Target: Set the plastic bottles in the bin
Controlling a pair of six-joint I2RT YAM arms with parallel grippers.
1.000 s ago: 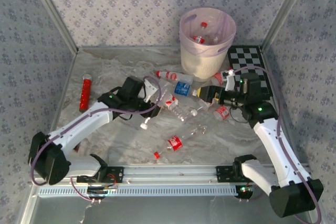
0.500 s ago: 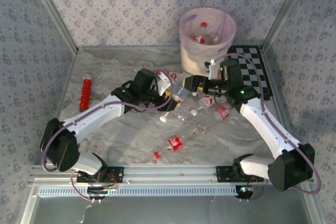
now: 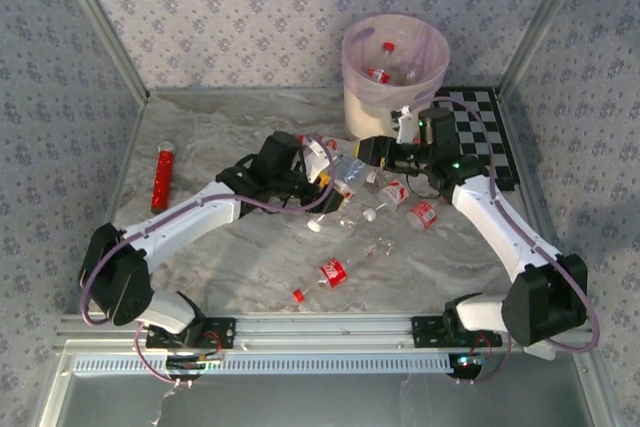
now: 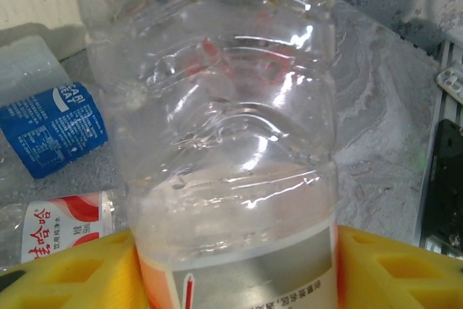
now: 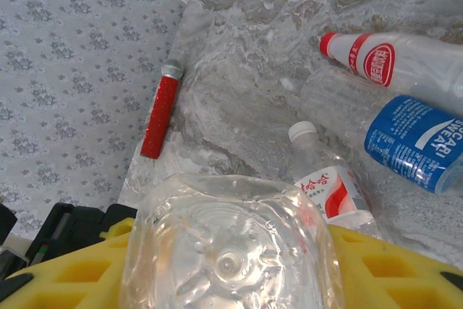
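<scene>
"CARI" on blue-label bottle [image 5: 416,142] (cut off)

The cream-white bin [image 3: 385,117], lined with a pale lilac bag, stands upright at the table's far side with a few red-capped bottles [image 3: 380,72] inside. A dented clear bottle [image 4: 231,142] sits between the yellow pads of the left gripper [image 4: 231,273]. The same clear bottle [image 5: 224,236], its base toward the wrist camera, sits between the pads of the right gripper [image 5: 231,273]. Lying on their sides near the bin are a blue-labelled bottle [image 5: 419,139] and a red-capped bottle [image 5: 383,59]. A red-labelled bottle [image 3: 335,272] lies nearest the arms.
</scene>
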